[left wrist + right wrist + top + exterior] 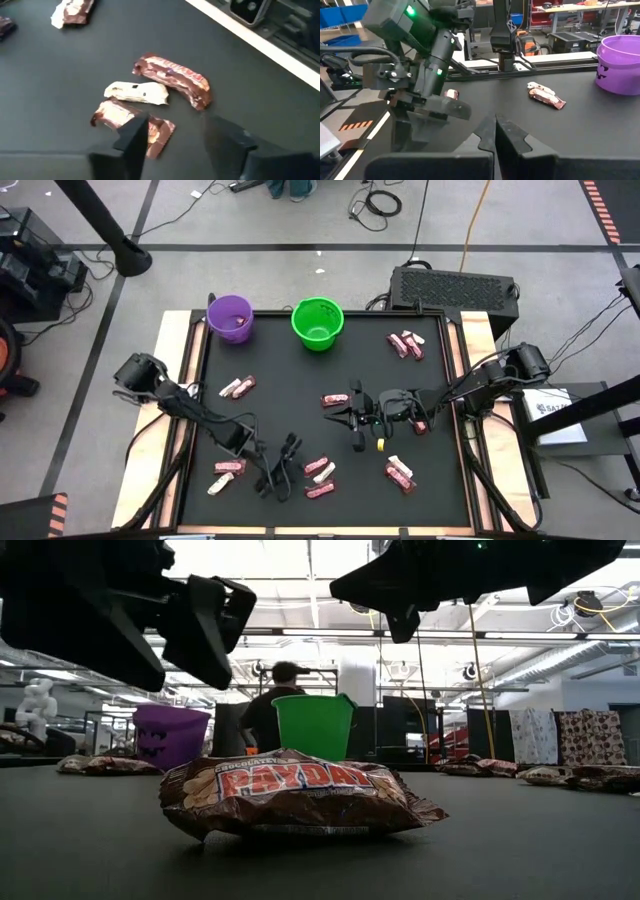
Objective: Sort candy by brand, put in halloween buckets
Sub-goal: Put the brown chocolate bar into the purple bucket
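Observation:
Small wrapped candy bars lie in groups on the black table top. One group of three lies near the front; the left wrist view shows it as a red-brown bar, a white bar and a third bar. My left gripper hangs open just above and beside this group, touching nothing. My right gripper is shut and empty, raised above the table's middle next to a single bar. The purple bucket and the green bucket stand upright at the far edge.
More candy lies at the left, front left, front right and far right. A brown Payday bar lies close to the low camera. A person stands beyond the table, behind the green bucket.

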Action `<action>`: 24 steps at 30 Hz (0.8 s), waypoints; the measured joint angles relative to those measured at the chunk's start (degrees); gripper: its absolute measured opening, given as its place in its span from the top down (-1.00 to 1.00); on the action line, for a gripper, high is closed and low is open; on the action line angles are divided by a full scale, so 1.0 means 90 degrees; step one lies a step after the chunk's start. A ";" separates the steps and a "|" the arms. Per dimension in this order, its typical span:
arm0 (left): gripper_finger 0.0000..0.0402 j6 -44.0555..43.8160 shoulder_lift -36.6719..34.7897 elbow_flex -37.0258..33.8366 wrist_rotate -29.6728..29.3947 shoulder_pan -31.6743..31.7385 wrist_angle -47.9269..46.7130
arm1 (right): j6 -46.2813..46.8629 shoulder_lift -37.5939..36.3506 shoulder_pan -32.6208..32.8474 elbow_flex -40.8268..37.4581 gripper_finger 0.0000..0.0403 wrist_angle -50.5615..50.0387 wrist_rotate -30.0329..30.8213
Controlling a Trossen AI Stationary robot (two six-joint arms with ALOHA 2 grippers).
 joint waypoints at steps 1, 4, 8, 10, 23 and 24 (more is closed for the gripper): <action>-0.04 -0.0183 0.0047 0.0000 -0.0141 0.0013 0.0031 | 0.0000 0.0000 0.0000 0.0000 1.00 0.0018 0.0000; -0.21 -0.0935 0.0270 0.0000 -0.0520 0.0151 0.0052 | 0.0000 0.0000 0.0000 0.0000 1.00 0.0039 0.0000; -0.29 -0.1636 0.0706 -0.0002 -0.0575 0.0322 0.0215 | 0.0002 0.0000 0.0000 0.0000 1.00 0.0038 0.0000; -0.30 -0.1752 0.0898 -0.0005 -0.0534 0.0374 0.0277 | 0.0002 0.0000 0.0000 0.0000 1.00 0.0030 0.0000; -0.15 -0.1770 0.1086 0.0002 -0.0082 0.0417 0.0372 | 0.0000 0.0000 -0.0001 0.0000 1.00 -0.0007 0.0000; -0.08 -0.1769 0.1086 0.0002 -0.0078 0.0419 0.0372 | 0.0000 0.0000 0.0000 0.0000 1.00 -0.0005 0.0000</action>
